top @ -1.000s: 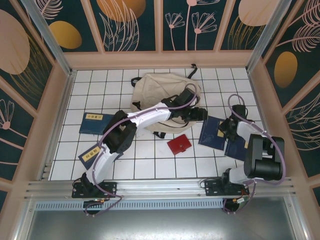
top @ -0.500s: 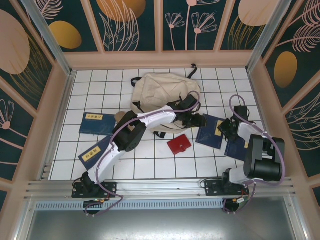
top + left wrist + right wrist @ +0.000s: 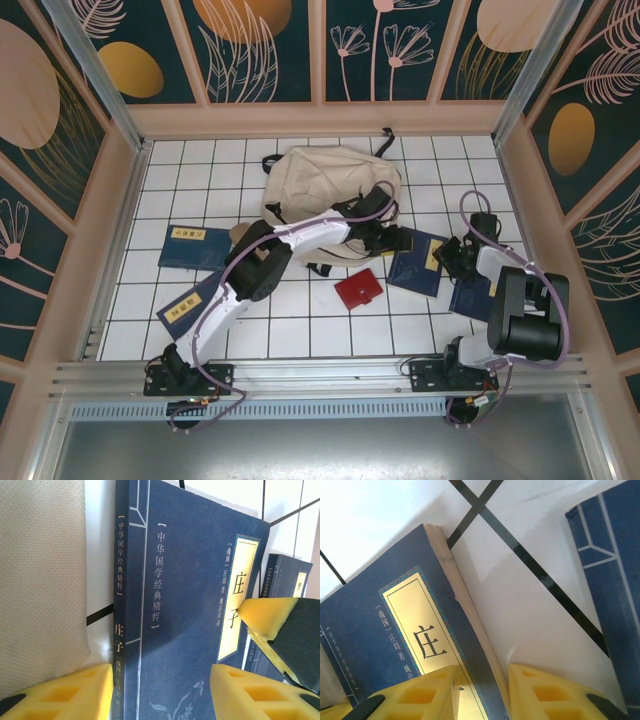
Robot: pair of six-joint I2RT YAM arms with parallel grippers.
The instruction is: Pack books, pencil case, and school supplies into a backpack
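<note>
A navy book [image 3: 415, 266] with a pale yellow label lies right of the cream backpack [image 3: 325, 180]. My left gripper [image 3: 398, 240] reaches over the book's left side. In the left wrist view its jaws [image 3: 162, 692] stand open, one pad beside the spine, the other over the cover [image 3: 190, 605]. My right gripper [image 3: 452, 256] is at the book's right edge. Its jaws [image 3: 482, 690] straddle the page edge, one pad over the label [image 3: 405, 625], one on the tile. The red square case [image 3: 358, 290] lies in front. The tan pencil case [image 3: 240, 234] peeks out beside the left arm.
A second navy book [image 3: 470, 298] lies under the right arm, also in the right wrist view [image 3: 620, 580]. Two more books [image 3: 193, 245] [image 3: 188, 305] lie at the left. Backpack fabric [image 3: 40, 580] stands just left of the held-over book. Wooden walls ring the white tiled floor.
The book has slid left toward the backpack, and the left gripper has come down. The right gripper's jaws have narrowed and followed slightly.
</note>
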